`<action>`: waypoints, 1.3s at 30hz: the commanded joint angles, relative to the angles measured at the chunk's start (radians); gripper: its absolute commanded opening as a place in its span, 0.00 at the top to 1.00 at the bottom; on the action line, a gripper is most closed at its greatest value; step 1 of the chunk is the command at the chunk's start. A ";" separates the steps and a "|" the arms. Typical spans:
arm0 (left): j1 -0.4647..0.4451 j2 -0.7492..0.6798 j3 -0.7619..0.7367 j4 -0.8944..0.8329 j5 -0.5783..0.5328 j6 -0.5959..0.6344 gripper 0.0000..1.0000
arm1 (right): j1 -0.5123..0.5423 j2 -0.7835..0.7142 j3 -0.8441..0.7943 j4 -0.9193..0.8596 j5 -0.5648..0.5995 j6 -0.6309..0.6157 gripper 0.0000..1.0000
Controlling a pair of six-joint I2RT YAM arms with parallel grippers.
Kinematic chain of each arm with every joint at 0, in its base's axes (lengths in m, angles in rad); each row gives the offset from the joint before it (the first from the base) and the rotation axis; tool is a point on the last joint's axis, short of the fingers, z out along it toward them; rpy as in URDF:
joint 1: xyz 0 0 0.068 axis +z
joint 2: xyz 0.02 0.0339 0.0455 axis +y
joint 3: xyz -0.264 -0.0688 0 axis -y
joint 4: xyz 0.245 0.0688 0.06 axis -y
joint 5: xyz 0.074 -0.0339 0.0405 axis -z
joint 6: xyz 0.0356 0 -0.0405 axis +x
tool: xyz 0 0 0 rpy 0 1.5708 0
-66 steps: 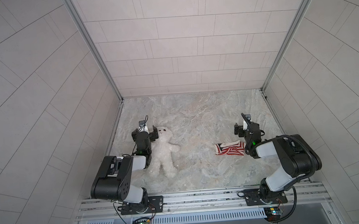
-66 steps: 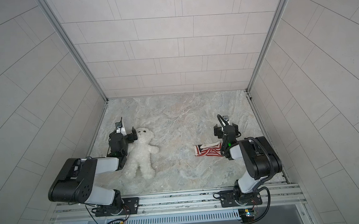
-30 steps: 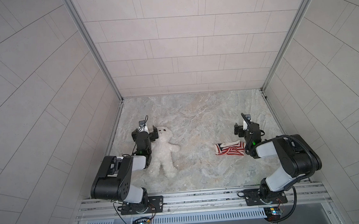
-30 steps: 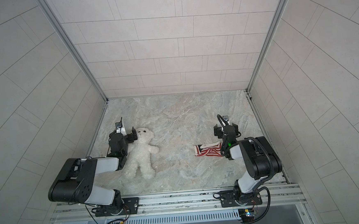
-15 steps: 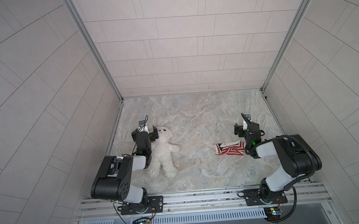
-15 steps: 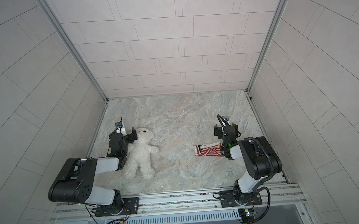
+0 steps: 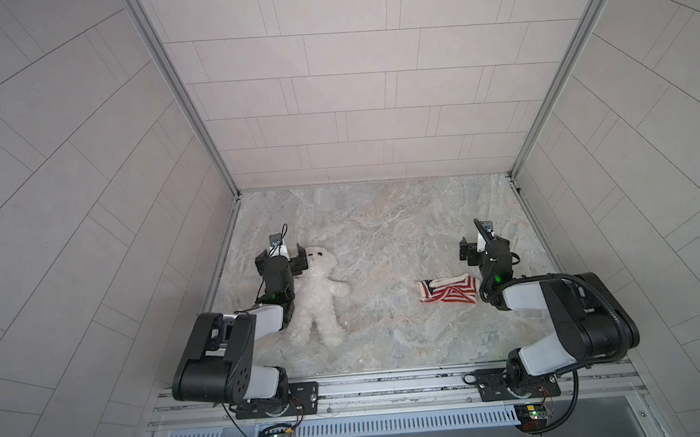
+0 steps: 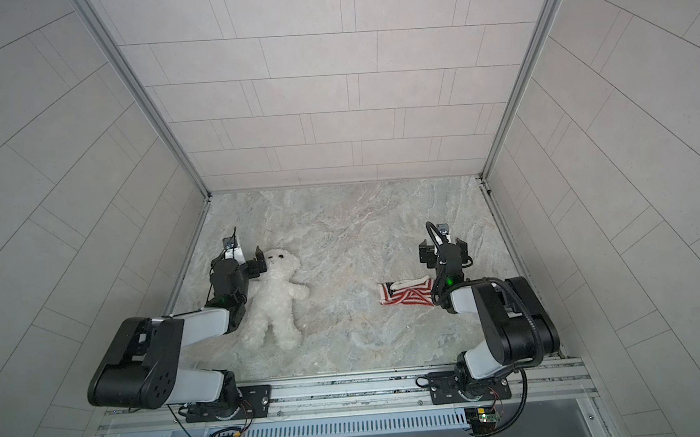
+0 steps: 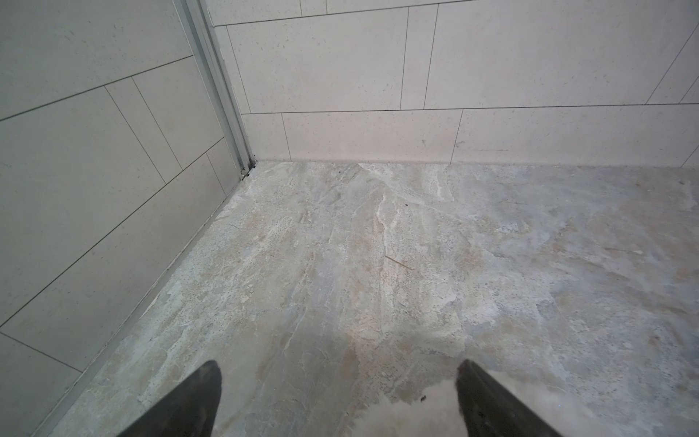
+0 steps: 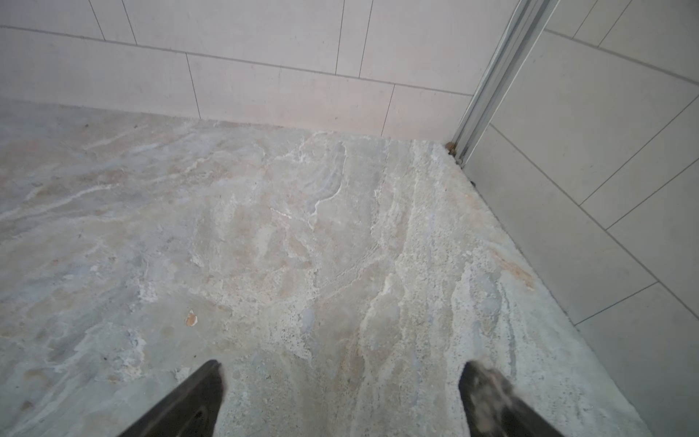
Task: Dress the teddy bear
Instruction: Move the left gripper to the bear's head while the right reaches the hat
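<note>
Marbled surface (image 7: 382,234) is enclosed by pale tiles. On its left part the bear (image 7: 317,296) is laid face up, head toward the back wall, just beside the left tool (image 7: 281,255), whose jaws are spread with nothing between. The right tool (image 7: 483,245) is likewise spread and empty, near a striped sweater (image 7: 448,294).
</note>
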 commanded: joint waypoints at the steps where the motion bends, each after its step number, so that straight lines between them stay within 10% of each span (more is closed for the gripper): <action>1: -0.005 -0.100 0.054 -0.146 0.010 0.000 0.00 | 0.013 -0.087 0.027 -0.122 0.037 -0.011 0.00; 7: -0.063 -0.290 0.107 -0.355 0.038 -0.116 0.00 | 0.039 -0.243 0.196 -0.577 0.187 0.188 0.00; 17: -0.112 -0.422 0.320 -1.007 0.199 -0.565 0.00 | 0.138 -0.312 0.357 -1.043 0.061 0.338 0.00; 28: -0.162 -0.427 0.316 -1.361 0.255 -0.522 0.00 | 0.372 -0.354 0.368 -1.262 -0.064 0.357 0.00; 39: -0.257 -0.366 0.235 -1.322 0.183 -0.594 0.00 | 0.473 -0.348 0.315 -1.271 -0.162 0.421 0.04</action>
